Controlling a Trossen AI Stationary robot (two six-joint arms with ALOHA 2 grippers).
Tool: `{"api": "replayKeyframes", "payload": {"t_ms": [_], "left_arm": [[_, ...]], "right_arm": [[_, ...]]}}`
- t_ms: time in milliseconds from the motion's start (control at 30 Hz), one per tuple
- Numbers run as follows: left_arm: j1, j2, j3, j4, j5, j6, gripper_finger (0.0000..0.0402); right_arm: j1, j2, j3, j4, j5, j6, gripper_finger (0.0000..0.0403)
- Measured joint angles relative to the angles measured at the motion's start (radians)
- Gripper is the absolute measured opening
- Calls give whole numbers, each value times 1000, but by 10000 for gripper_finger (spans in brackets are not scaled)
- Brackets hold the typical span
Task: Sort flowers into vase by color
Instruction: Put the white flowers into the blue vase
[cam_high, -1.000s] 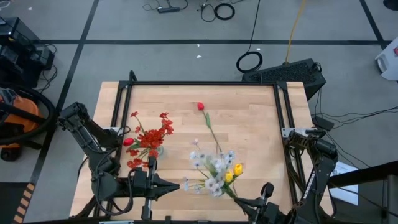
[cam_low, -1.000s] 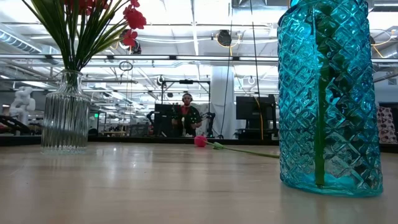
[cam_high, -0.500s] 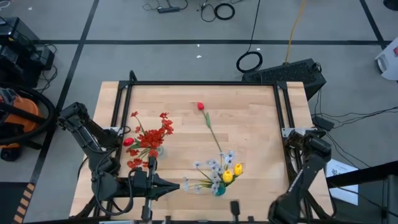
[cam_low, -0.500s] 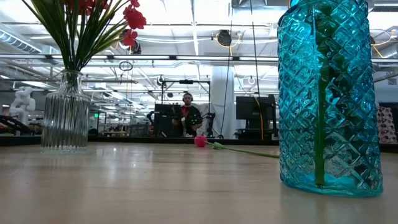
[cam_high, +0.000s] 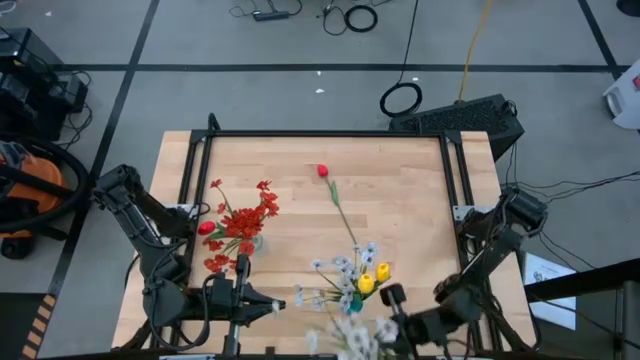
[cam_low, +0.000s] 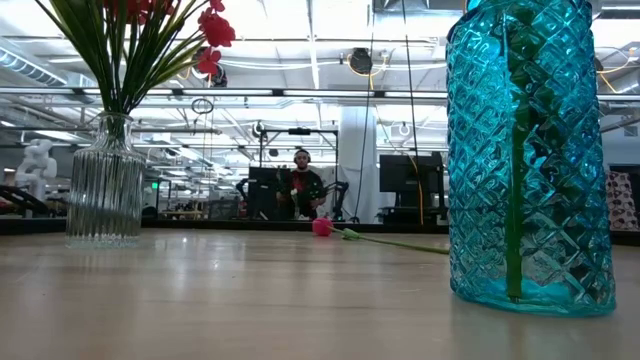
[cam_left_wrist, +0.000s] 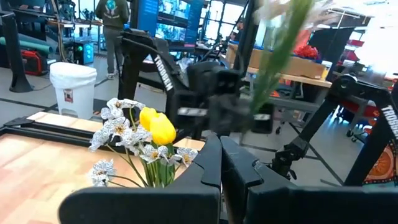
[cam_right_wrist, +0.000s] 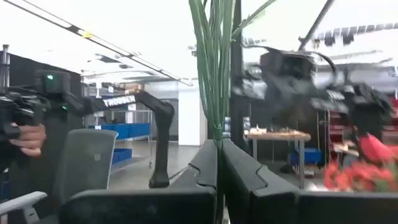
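Note:
A blue vase (cam_high: 352, 303) (cam_low: 525, 160) holds white blossoms and two yellow tulips (cam_left_wrist: 155, 127). To its left, a clear ribbed vase (cam_low: 105, 180) holds red flowers (cam_high: 240, 222). One red tulip (cam_high: 322, 172) lies flat on the table farther back. My right gripper (cam_high: 388, 322) hangs at the near edge, right of the blue vase, shut on a spray of white blossoms (cam_high: 345, 340). My left gripper (cam_high: 283, 303) waits shut and level between the two vases, holding nothing. My right gripper pinches the spray's thin green stalks (cam_right_wrist: 214, 127) between its two fingers. The stalks run on past the fingertips, and the blossoms (cam_high: 345, 340) stand out toward the table's left. The spray is in the air by the near edge, outside the blue vase.
A black frame (cam_high: 330, 135) runs along the table's far and side edges. Bare wood lies between the vases and the far edge, crossed by the lying tulip's stem (cam_high: 342, 215). A person (cam_low: 300, 185) stands in the room far behind the table.
My right gripper has swung from right of the blue vase toward the table's near edge and leftward, turning as it went. It has carried the white spray away from above the blue vase, and the spray now shows blurred at the near edge. The left arm kept still.

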Motion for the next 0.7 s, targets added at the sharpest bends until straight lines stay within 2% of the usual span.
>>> {"api": "replayKeyframes", "payload": {"t_ms": [100,233,333,567,700], "left_arm": [[0,0,0,0,0,0,0],[0,0,0,-16,0,-1,0],[0,0,0,-25,-1,-1,0],[0,0,0,-26,-1,0,0],[0,0,0,-33,-1,1,0]], "right_arm": [[-27,-11,-71,22,5,94,0],[-57,21,-80,6,-26,171,0],[-76,31,-80,10,-96,93,0],[-83,30,-79,-11,-92,-85,0],[-93,30,-79,-80,-91,-91,0]]}}
